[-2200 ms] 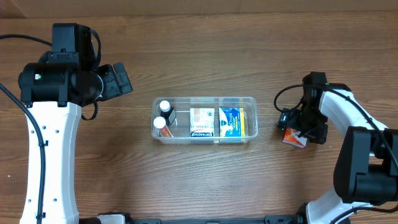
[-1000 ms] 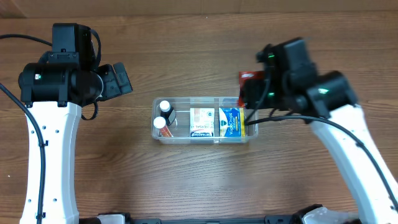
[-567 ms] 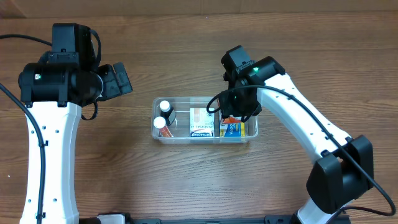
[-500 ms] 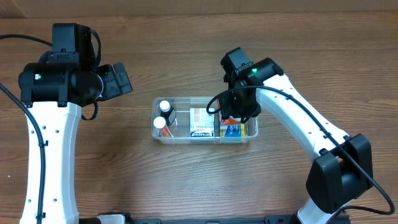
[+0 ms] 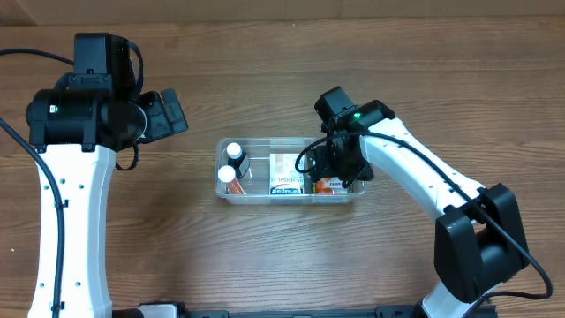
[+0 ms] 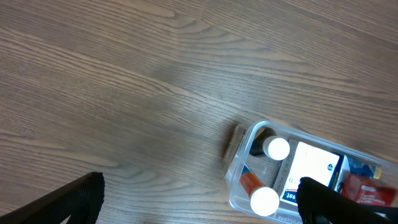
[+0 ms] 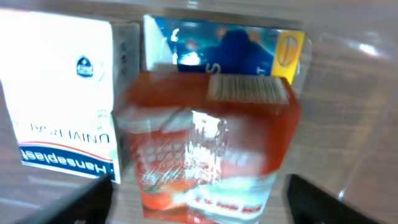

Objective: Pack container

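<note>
The clear plastic container [image 5: 265, 141] lies mid-table. It holds two white-capped bottles [image 5: 233, 152] at its left end, a white box [image 5: 286, 172] in the middle and a blue box [image 7: 224, 50] at its right end. A red box [image 5: 328, 185] lies over the blue box. My right gripper [image 5: 335, 172] hangs over that end. In the right wrist view its fingers stand apart on either side of the red box [image 7: 205, 137], with a small gap on each side. My left gripper [image 5: 168, 113] is open and empty, up and left of the container [image 6: 239, 180].
Bare wooden table lies all round the container. The left arm's white link [image 5: 75, 221] runs down the left side. The right arm [image 5: 424, 185] reaches in from the lower right.
My right arm carried the red box from the table's right side to the container's right end and lowered it onto the blue box. The left arm has not moved.
</note>
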`<control>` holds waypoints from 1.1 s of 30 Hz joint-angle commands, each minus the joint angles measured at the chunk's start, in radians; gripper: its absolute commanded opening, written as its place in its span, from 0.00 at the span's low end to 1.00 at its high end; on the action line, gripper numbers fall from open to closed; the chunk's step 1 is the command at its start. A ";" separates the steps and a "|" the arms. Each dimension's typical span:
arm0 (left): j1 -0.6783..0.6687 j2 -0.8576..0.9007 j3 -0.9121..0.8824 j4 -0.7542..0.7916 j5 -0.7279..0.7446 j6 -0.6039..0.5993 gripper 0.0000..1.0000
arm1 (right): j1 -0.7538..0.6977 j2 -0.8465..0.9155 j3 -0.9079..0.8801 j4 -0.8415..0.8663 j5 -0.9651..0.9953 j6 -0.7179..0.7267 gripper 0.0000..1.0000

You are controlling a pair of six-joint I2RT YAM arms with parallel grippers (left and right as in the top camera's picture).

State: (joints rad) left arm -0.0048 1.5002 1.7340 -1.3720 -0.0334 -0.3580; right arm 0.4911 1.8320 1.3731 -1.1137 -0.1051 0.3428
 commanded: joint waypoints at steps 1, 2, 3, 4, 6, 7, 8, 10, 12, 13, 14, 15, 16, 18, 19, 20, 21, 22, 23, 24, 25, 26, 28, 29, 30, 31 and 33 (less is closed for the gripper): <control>0.005 0.005 -0.005 -0.001 0.001 0.022 1.00 | -0.002 -0.019 0.046 -0.019 0.031 0.002 1.00; 0.005 0.005 -0.005 -0.001 0.001 0.022 1.00 | -0.002 -0.030 0.080 -0.040 0.055 0.002 1.00; 0.005 0.005 -0.005 -0.001 0.001 0.022 1.00 | -0.002 -0.042 0.111 -0.058 0.080 0.002 1.00; 0.005 0.005 -0.005 -0.001 0.000 0.022 1.00 | -0.003 -0.064 0.156 -0.077 0.115 0.003 1.00; 0.005 0.005 -0.005 -0.001 0.000 0.023 1.00 | -0.017 -0.118 0.232 -0.088 0.164 0.003 1.00; 0.005 0.005 -0.005 -0.001 0.000 0.023 1.00 | -0.035 -0.150 0.264 -0.085 0.188 0.019 1.00; 0.005 0.005 -0.005 -0.001 0.000 0.023 1.00 | -0.065 -0.187 0.285 -0.079 0.211 0.033 1.00; 0.005 0.005 -0.005 0.003 -0.008 0.023 1.00 | -0.147 -0.251 0.291 -0.037 0.221 0.032 1.00; 0.005 0.005 -0.005 0.014 -0.030 0.024 1.00 | -0.232 -0.274 0.291 0.005 0.221 0.027 1.00; 0.005 0.005 -0.005 0.026 -0.037 0.031 1.00 | -0.278 -0.274 0.291 0.031 0.220 0.027 1.00; 0.005 0.005 -0.005 0.050 -0.037 0.051 1.00 | -0.348 -0.268 0.288 0.079 0.220 0.028 1.00; 0.005 0.006 -0.005 0.063 -0.037 0.068 1.00 | -0.376 -0.264 0.288 0.103 0.219 0.028 1.00; 0.005 0.008 -0.005 0.071 -0.037 0.090 1.00 | -0.399 -0.263 0.288 0.124 0.217 0.027 1.00; 0.005 0.015 -0.005 0.079 -0.042 0.133 1.00 | -0.443 -0.263 0.288 0.166 0.216 -0.003 1.00; 0.005 0.016 -0.005 0.079 -0.059 0.134 1.00 | -0.459 -0.263 0.288 0.164 0.216 -0.014 1.00; 0.005 0.017 -0.005 0.079 -0.084 0.134 1.00 | -0.470 -0.263 0.288 0.151 0.211 -0.014 1.00; 0.005 0.017 -0.005 0.079 -0.099 0.134 1.00 | -0.481 -0.263 0.288 0.134 0.193 -0.014 1.00; 0.005 0.016 -0.005 0.076 -0.102 0.134 1.00 | -0.492 -0.263 0.288 0.111 0.165 -0.013 1.00; 0.005 0.016 -0.005 0.064 -0.104 0.135 1.00 | -0.501 -0.266 0.288 0.093 0.142 -0.013 1.00; 0.005 0.016 -0.005 0.054 -0.106 0.146 1.00 | -0.504 -0.277 0.287 0.073 0.137 -0.013 1.00; 0.005 0.012 -0.005 0.050 -0.104 0.148 1.00 | -0.504 -0.293 0.285 0.060 0.137 -0.013 1.00; 0.005 0.006 -0.005 0.046 -0.101 0.147 1.00 | -0.504 -0.313 0.277 0.053 0.137 -0.012 1.00; -0.008 -0.027 -0.011 0.045 -0.101 0.150 1.00 | -0.502 -0.385 0.243 0.045 0.137 0.003 1.00; -0.014 -0.047 -0.019 0.048 -0.101 0.156 1.00 | -0.500 -0.423 0.221 0.049 0.138 0.003 1.00; -0.023 -0.072 -0.032 0.053 -0.100 0.161 1.00 | -0.497 -0.466 0.191 0.056 0.141 0.002 1.00; -0.034 -0.103 -0.056 0.066 -0.099 0.166 1.00 | -0.495 -0.513 0.155 0.066 0.145 0.002 1.00; -0.073 -0.195 -0.143 0.114 -0.097 0.179 1.00 | -0.478 -0.642 0.037 0.100 0.165 0.000 1.00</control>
State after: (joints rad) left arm -0.0280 1.4490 1.6867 -1.3060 -0.1211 -0.2234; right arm -0.0048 1.3689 1.5223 -1.0420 0.0414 0.3397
